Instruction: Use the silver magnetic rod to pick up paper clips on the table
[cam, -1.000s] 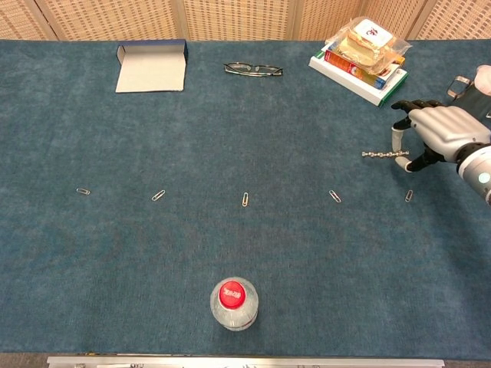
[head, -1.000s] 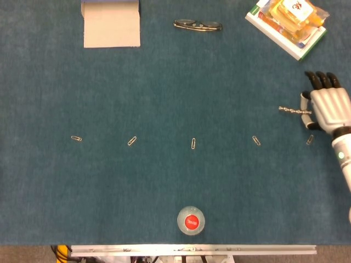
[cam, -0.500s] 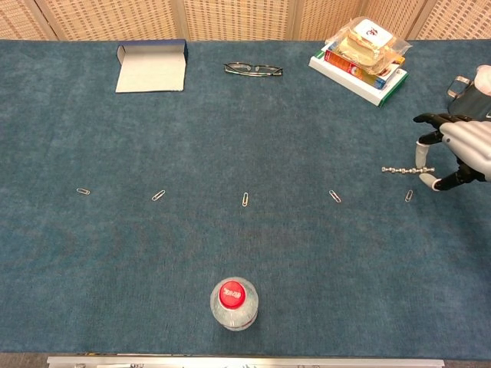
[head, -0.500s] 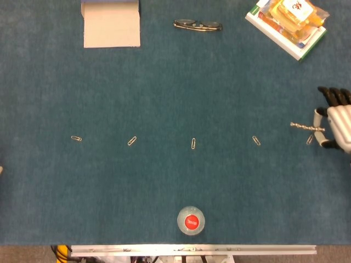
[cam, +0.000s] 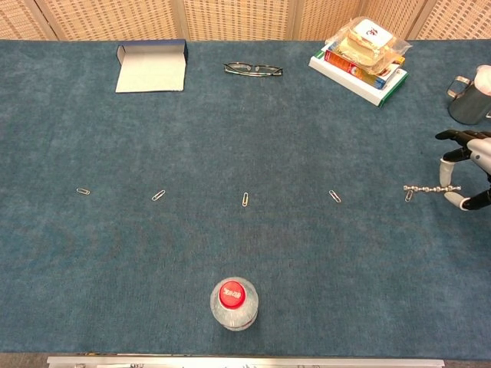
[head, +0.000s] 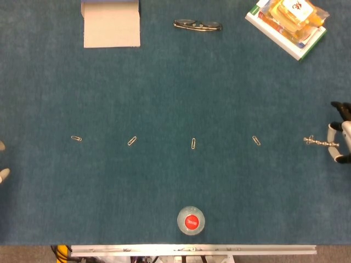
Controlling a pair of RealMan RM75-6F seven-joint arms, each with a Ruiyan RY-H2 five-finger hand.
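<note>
My right hand [head: 341, 133] [cam: 469, 169] is at the table's far right edge and pinches one end of the silver magnetic rod [head: 321, 142] [cam: 430, 188]. The rod lies level and points left. Its free tip is just over the rightmost paper clip [cam: 409, 195], and I cannot tell whether they touch. More paper clips lie in a row to the left on the blue cloth: one [head: 256, 140], another [head: 193, 143], a third [head: 132, 141] and the leftmost [head: 76, 138]. Only pale fingertips [head: 3, 175] of my left hand show, at the head view's left edge, spread apart.
A clear bottle with a red cap [head: 191, 221] [cam: 232, 303] stands near the front edge. At the back are an open cardboard box [head: 111, 23], folded glasses [head: 198, 25] and a stack of books with a packet on top [head: 286, 22]. A metal cup [cam: 462, 97] stands back right.
My right hand has carried the rod right and toward the front, bringing its tip over the rightmost clip. Left fingertips have come into view at the left edge.
</note>
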